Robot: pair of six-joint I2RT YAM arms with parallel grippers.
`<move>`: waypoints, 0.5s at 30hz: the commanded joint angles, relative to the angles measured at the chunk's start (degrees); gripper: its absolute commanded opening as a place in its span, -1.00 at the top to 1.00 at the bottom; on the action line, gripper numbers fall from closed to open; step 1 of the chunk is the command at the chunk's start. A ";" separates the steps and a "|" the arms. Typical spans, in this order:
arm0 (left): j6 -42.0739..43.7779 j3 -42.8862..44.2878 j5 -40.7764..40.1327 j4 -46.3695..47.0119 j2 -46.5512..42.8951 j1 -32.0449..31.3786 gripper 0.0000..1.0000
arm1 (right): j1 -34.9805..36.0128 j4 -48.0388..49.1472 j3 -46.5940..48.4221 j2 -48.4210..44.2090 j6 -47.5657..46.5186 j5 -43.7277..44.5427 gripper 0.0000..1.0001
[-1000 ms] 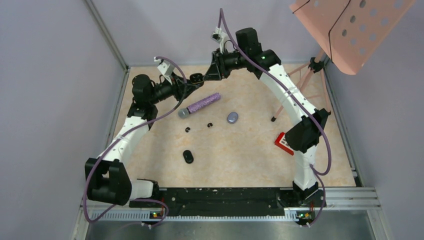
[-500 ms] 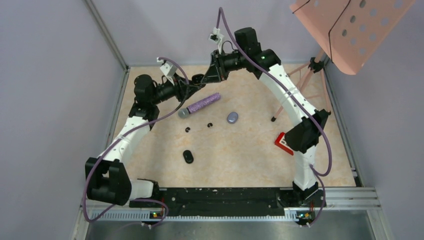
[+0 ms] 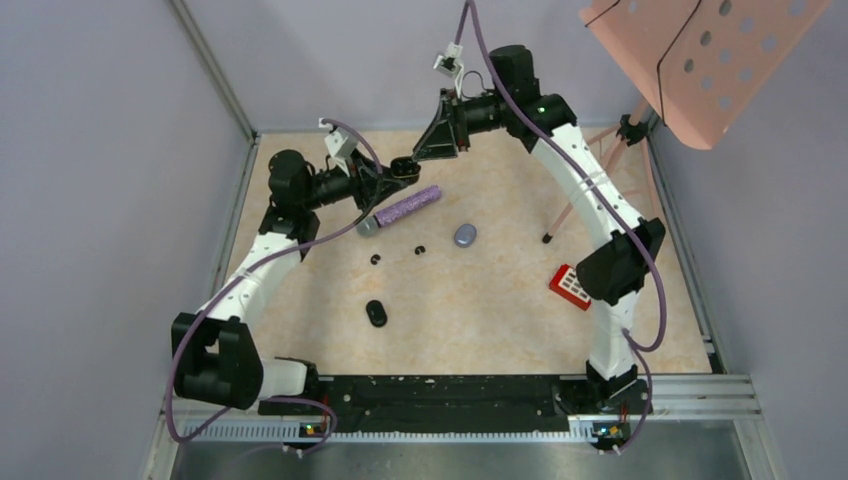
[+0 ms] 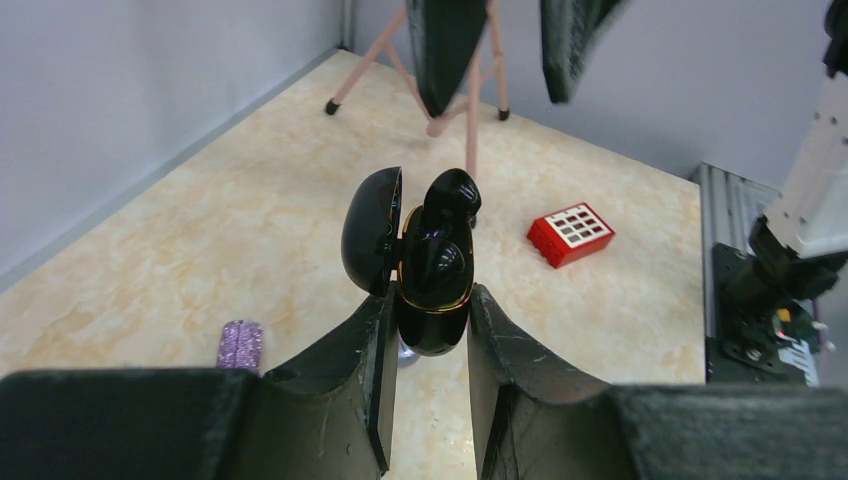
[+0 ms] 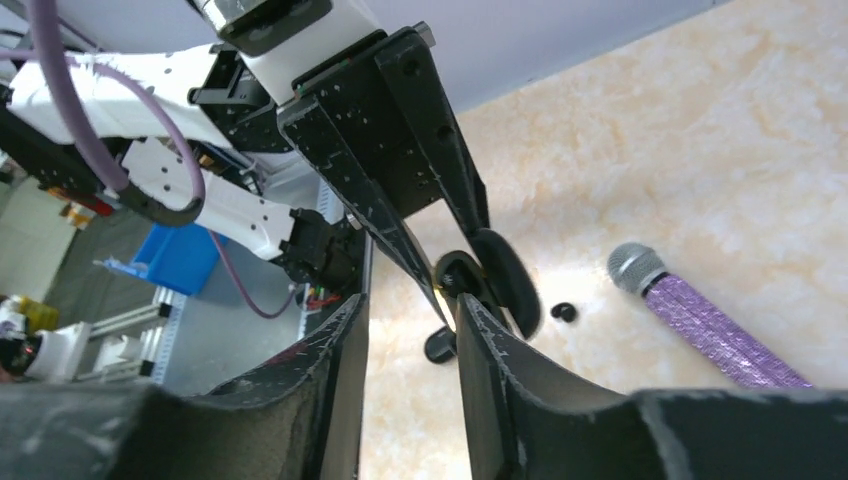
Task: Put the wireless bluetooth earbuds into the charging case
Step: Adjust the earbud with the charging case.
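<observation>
Beige marbled tabletop (image 3: pixel 500 320) lies beneath the open black charging case (image 4: pixel 432 290), which is in the air just behind the purple glitter microphone (image 3: pixel 405 210). A glossy black earbud (image 4: pixel 447 198) stands out of its top, and the left gripper (image 4: pixel 430 300) has its jaws pinching the case's body. Higher and farther behind the microphone hangs the right gripper (image 5: pixel 410 300), jaws spread on nothing, while two loose black earbuds (image 3: pixel 376 259) lie on the tabletop just in front of the microphone.
</observation>
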 commanded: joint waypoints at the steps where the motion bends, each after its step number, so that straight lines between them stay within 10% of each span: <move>1: -1.26 -0.28 9.80 6.00 0.55 -0.11 1.00 | -2.82 6.81 -5.34 -8.09 -9.05 -7.26 0.20; 15: 0.99 0.15 14.35 2.39 -0.04 -0.20 1.00 | 1.83 -6.51 -16.00 -18.60 -48.66 5.44 0.35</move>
